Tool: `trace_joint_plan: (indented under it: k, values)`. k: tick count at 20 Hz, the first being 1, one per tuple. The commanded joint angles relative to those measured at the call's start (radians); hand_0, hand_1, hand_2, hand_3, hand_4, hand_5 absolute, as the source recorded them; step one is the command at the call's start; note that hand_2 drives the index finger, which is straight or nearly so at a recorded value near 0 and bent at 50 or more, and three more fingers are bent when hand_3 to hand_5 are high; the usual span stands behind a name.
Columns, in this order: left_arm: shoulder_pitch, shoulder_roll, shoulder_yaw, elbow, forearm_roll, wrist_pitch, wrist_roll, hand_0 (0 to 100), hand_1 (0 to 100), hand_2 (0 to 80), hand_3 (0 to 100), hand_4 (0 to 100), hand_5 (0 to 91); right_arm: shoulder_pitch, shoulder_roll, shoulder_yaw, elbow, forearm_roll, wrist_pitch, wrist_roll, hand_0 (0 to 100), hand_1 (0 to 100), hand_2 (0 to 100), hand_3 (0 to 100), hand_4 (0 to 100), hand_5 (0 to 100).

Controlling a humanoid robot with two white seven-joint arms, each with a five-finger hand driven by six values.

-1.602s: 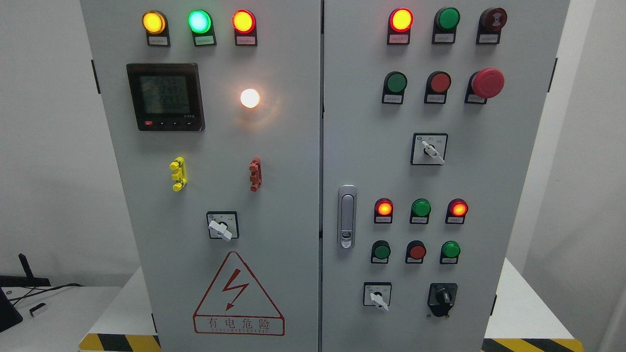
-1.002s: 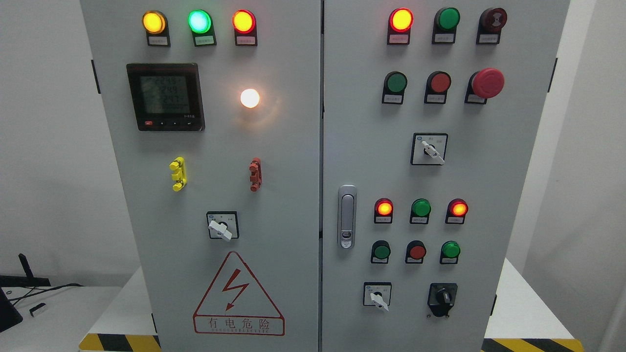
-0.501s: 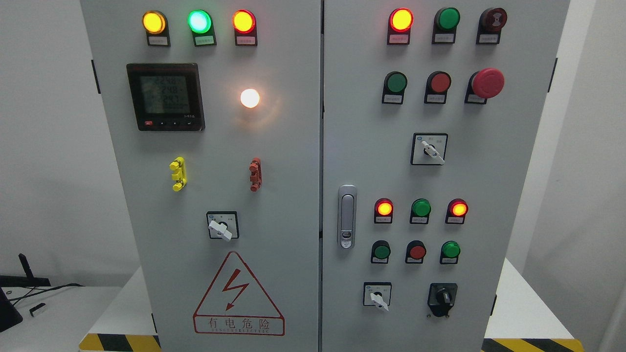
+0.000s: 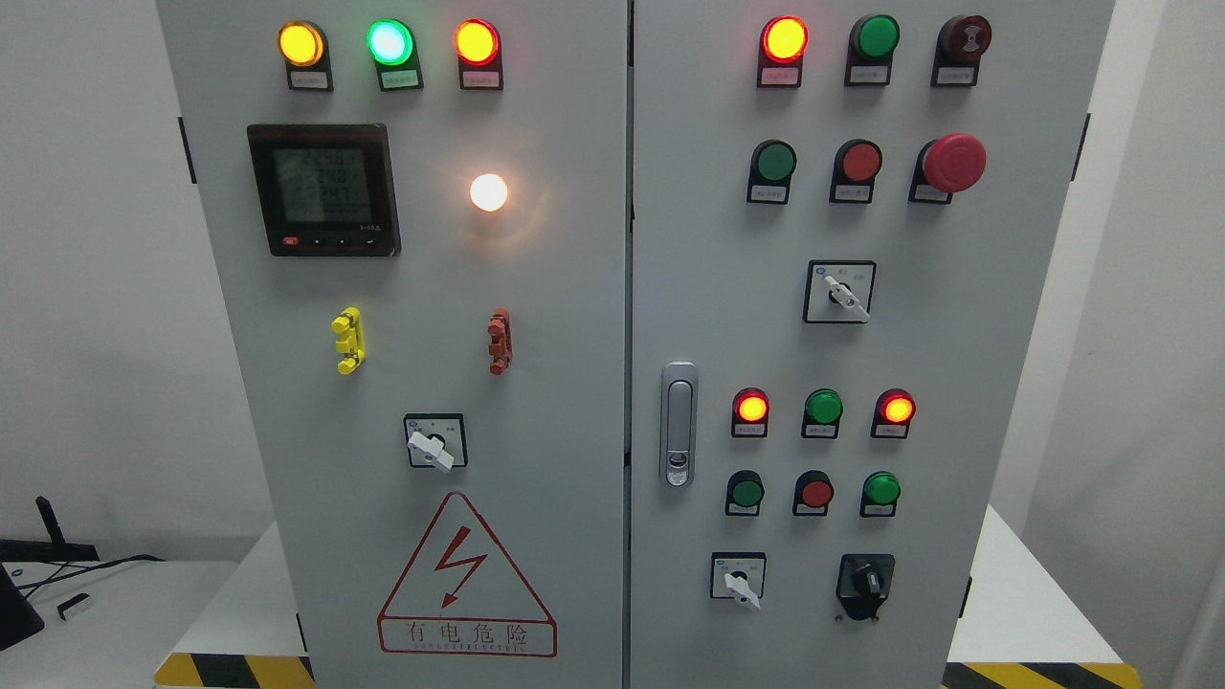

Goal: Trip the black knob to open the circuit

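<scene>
I see neither hand in the head view, so I cannot tell how open they are or what they hold. The black rotary knob (image 4: 866, 584) sits low on the right door of the grey metal cabinet (image 4: 536, 287), right of a white-handled selector switch (image 4: 738, 580) and below a green round push button (image 4: 880, 490). Its pointer stands roughly upright.

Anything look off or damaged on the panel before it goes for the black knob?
Nothing stands out. The black knob sits intact at the right door's lower right, lamps and selector switches look whole, both doors shut. No robot hand is in view.
</scene>
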Motion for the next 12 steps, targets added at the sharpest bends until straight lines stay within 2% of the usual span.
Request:
trace_joint_plan:
  k: [1,4,6,9,12]
  values:
    - [0.000,-0.001,0.000,-0.001,-0.031,0.000,0.000,12,39,0.0,0,0,0.0,0.095,0.012,0.047,-0.217,-0.007,-0.021,0.003,23,37,0,10,10,0]
    - [0.000,0.000,0.000,-0.001,-0.031,0.000,0.000,12,39,0.0,0,0,0.0,0.138,0.021,0.046,-0.263,-0.007,-0.120,0.002,23,37,0,11,11,0]
    - [0.000,0.001,0.000,0.001,-0.031,0.000,0.000,12,39,0.0,0,0,0.0,0.141,0.021,0.039,-0.266,-0.011,-0.154,0.002,23,37,0,13,12,0]
    - [0.000,0.000,0.000,-0.001,-0.031,0.000,0.000,12,39,0.0,0,0,0.0,0.198,0.024,0.047,-0.324,-0.008,-0.272,0.002,26,36,0,18,17,2]
    - [0.000,0.000,0.000,0.001,-0.031,0.000,0.000,12,39,0.0,0,0,0.0,0.250,0.027,0.058,-0.404,-0.002,-0.351,-0.006,28,39,2,23,23,5]
